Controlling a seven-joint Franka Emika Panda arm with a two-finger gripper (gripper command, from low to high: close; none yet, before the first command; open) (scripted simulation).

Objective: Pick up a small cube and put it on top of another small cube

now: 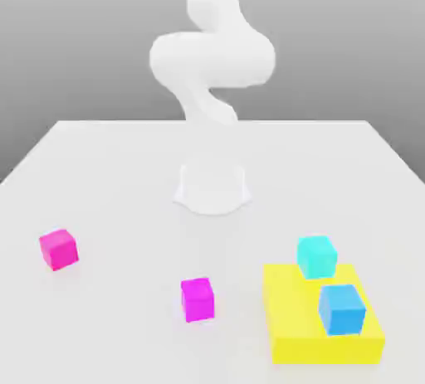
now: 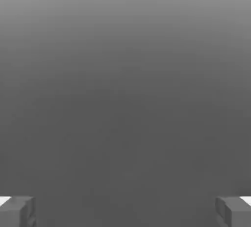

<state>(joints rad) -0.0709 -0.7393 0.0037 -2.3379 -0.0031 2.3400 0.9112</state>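
Two magenta small cubes rest on the white table: one [image 1: 58, 250] at the exterior view's left, the other [image 1: 197, 298] near the front middle. A cyan cube [image 1: 316, 256] sits at the far edge of a flat yellow block [image 1: 299, 324]; whether it rests on the block or just behind it I cannot tell. A blue cube [image 1: 341, 308] stands on top of that yellow block. The white arm [image 1: 212, 59] rises from its base and leaves the top of the exterior view. In the hand view my gripper [image 2: 125, 212] is open, its grey fingertips [image 2: 17, 211] far apart with nothing between them, facing plain grey background.
The arm's round base [image 1: 212, 187] stands at the table's middle. The white table [image 1: 116, 175] stretches wide around the cubes, with its far edge behind the base.
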